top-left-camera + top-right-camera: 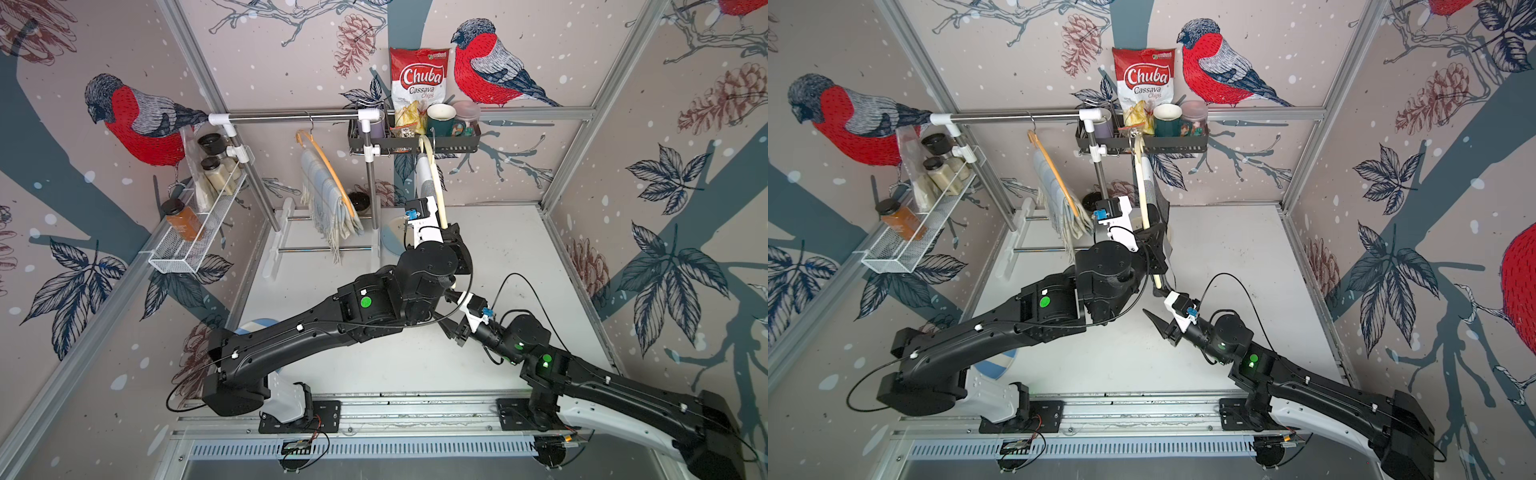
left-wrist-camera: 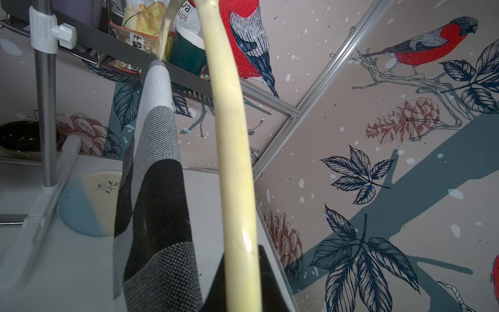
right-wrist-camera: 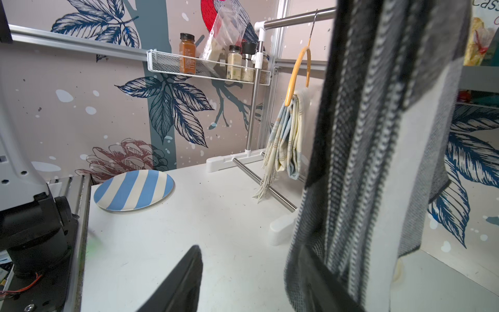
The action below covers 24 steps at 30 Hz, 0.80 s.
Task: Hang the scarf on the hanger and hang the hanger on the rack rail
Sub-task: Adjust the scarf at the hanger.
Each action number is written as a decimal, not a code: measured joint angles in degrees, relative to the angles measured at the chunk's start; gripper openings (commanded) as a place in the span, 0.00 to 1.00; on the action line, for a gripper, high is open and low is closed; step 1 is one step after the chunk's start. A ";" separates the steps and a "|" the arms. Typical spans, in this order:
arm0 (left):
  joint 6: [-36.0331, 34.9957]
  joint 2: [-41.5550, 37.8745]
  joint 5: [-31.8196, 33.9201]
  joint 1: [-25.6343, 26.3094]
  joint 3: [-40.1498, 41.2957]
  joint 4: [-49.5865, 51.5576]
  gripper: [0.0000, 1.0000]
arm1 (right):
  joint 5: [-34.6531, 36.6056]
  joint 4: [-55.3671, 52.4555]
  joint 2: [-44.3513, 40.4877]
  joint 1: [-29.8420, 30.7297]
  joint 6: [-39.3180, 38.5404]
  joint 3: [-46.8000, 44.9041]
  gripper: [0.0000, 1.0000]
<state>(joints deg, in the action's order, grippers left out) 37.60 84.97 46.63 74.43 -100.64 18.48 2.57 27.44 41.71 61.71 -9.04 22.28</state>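
Note:
A cream hanger stands nearly upright below the black wall basket, with my left gripper shut on its lower arm. A grey, black and white checked scarf is draped over the hanger and hangs down beside it. My right gripper is open below the left wrist, at the scarf's lower end. One of its fingers is against the hem; the other finger stands free over the table.
An orange hanger with a pale blue and cream scarf hangs on the steel rail. The black basket holds a chips bag and mugs. A white wire shelf carries spice jars. A striped plate and a second plate lie on the table.

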 measured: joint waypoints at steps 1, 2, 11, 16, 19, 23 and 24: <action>0.00 0.02 0.00 0.00 0.00 0.00 0.00 | -0.02 -0.57 -0.72 0.52 0.00 -0.17 0.58; 0.00 0.04 0.00 0.00 0.00 0.00 0.00 | -0.02 -1.03 -1.20 0.98 0.00 -0.39 0.58; 0.15 0.11 0.04 -0.48 -0.02 -0.15 0.00 | 1.05 -0.57 3.23 0.92 -0.02 -1.05 0.55; 0.50 0.09 0.04 -0.48 -0.04 -0.15 0.00 | 0.90 1.77 6.21 -1.73 0.26 -0.26 0.54; 0.87 0.11 0.04 -0.48 -0.04 -0.17 0.00 | -0.52 2.80 6.91 -1.75 0.33 0.31 0.52; 1.14 0.20 0.00 -0.48 -0.04 -0.17 0.00 | -1.09 3.37 7.06 -1.84 0.42 0.31 0.47; 1.14 0.26 0.00 -0.48 -0.04 -0.17 0.00 | -1.09 3.37 7.06 -1.84 0.42 0.31 0.47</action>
<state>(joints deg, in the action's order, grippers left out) 38.74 85.23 46.63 73.95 -100.68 18.31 1.48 30.81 48.77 59.88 -8.62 22.59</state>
